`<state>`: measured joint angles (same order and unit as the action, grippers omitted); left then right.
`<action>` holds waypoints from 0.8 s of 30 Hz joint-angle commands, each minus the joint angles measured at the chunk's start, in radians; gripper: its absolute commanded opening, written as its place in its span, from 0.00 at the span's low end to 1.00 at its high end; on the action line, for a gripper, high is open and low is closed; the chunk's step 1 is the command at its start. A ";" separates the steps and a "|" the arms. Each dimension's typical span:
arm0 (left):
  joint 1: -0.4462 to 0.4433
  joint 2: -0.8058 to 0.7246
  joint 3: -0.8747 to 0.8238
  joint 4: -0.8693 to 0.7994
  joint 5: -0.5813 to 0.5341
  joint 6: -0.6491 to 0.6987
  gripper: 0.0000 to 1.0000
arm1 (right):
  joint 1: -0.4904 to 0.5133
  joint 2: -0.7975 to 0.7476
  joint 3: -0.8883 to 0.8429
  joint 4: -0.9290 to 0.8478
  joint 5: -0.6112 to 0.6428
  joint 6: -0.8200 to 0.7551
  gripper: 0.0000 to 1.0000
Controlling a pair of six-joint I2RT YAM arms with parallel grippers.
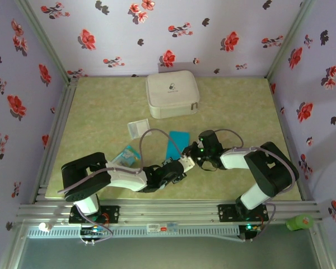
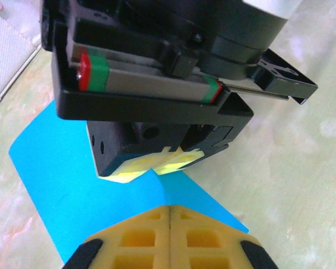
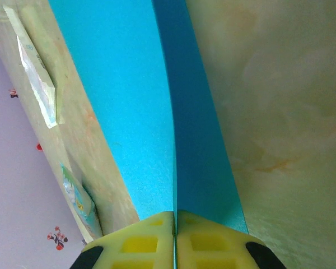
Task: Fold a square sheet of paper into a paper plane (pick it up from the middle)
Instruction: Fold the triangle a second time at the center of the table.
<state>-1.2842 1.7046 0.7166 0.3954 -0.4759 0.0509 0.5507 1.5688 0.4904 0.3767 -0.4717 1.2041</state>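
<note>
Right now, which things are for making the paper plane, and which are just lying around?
For the job: blue paper sheet, left gripper, right gripper (both shut on it).
Just lying about: white zip case, pale blue-and-white packet, small whitish square.

Square sheet of paper point(image 1: 177, 144), bright blue, plain, sits mid-counter point(image 1: 101, 112). Bent into a ridge down its middle, halves sloping off each side. Left gripper point(image 2: 171, 216) and right gripper point(image 3: 175, 218) both pinch the ridge.
</note>
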 commanded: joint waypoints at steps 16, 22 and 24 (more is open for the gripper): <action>0.156 -0.103 0.081 -0.199 0.366 -0.315 0.00 | -0.023 -0.250 0.048 -0.414 0.206 -0.167 0.46; 0.216 -0.100 0.098 -0.208 0.525 -0.405 0.00 | -0.041 -0.405 0.010 -0.506 0.260 -0.183 0.48; 0.227 -0.102 0.099 -0.207 0.541 -0.420 0.00 | -0.041 -0.432 -0.006 -0.510 0.253 -0.173 0.47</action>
<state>-1.0710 1.6215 0.7921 0.2176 -0.0299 -0.3042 0.5148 1.1664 0.5091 -0.0540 -0.2611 1.0534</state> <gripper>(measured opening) 0.055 0.471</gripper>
